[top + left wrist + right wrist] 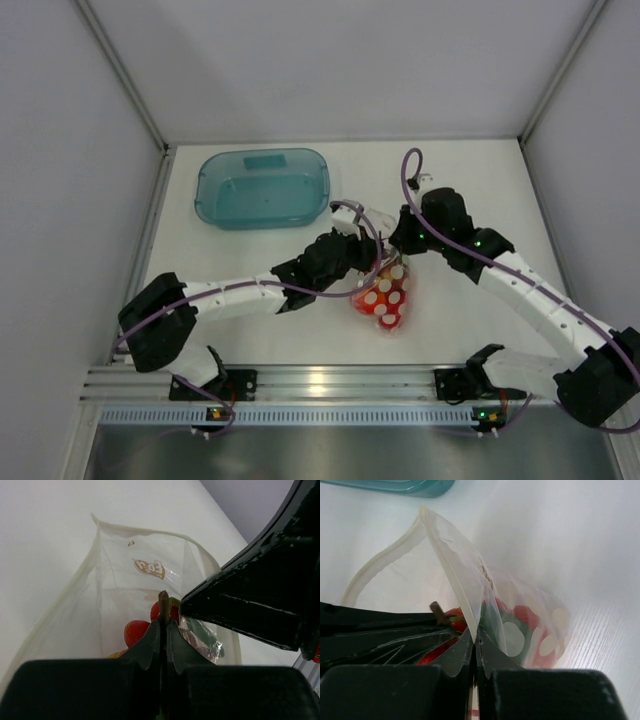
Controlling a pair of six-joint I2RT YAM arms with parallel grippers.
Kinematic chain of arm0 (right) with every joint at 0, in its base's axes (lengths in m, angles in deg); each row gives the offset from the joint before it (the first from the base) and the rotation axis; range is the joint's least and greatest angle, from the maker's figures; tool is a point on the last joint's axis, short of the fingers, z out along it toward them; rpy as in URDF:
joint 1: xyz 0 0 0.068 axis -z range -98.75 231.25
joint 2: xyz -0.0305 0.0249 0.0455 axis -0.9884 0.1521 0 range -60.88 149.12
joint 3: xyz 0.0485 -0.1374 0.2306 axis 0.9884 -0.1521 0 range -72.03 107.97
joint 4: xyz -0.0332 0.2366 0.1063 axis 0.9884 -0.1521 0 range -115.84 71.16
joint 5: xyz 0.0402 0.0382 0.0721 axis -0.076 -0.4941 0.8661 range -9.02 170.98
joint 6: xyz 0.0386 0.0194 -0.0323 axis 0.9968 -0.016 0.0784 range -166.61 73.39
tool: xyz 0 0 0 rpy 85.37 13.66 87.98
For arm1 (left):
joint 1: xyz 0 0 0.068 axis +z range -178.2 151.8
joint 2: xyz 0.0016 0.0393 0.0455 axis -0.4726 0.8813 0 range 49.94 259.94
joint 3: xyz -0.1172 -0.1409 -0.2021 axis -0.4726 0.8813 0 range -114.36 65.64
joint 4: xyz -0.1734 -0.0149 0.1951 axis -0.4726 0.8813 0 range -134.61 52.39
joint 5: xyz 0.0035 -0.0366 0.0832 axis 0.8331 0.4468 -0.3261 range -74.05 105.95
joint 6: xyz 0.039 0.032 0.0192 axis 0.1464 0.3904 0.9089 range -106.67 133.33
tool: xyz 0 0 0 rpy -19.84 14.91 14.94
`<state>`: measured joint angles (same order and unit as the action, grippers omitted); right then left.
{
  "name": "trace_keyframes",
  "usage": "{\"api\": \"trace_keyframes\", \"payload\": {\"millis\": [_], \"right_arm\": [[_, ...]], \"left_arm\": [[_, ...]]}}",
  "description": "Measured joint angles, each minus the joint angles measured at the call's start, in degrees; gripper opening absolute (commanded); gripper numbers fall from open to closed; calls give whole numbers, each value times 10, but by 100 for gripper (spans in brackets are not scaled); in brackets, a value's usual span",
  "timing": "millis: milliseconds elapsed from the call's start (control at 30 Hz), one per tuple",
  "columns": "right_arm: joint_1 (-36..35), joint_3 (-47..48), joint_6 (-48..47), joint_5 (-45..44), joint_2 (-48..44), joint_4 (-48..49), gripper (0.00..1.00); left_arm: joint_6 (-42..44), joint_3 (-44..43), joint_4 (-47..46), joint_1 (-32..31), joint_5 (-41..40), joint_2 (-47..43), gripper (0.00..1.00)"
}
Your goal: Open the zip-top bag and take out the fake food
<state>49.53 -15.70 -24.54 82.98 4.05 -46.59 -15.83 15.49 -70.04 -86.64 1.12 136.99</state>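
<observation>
Fingertips (150, 640) at the bag's (125, 585) mouth.
My left pincer (163, 625) is pinching a fruit stem (163, 599); right pincer (475, 640), at one o'clock, is clamping the bag.

Only a little printing can be found. In the left wrist view, a small logo (149, 569) stands on the clear far wall of the zip-top bag (120, 585). It has thick rounded characters in orange-brown with a white outline, set a little slanted. It seems to be seen from behind through the plastic, so the characters look mirrored. There are perhaps three or four of them, but I cannot read them with certainty. Just above the logo is a tiny oval mark (131, 543), too small to tell what it is. In the right wrist view the bag wall shows a thin strip of brownish print (486, 577), seen almost edge-on and not readable. In the top view any writing is too small to read.
</observation>
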Motion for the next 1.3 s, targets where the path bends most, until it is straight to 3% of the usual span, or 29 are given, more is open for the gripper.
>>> {"api": "trace_keyframes", "payload": {"millis": [700, 1300], "right_arm": [[-76, 0, -10, -84, 4, -12, 0], [-79, -3, 16, -149, 19, -8, 0]], "left_arm": [[35, 13, -2, -2, -115, -78, 0], [35, 13, -4, -2, -157, -183, 0]]}}
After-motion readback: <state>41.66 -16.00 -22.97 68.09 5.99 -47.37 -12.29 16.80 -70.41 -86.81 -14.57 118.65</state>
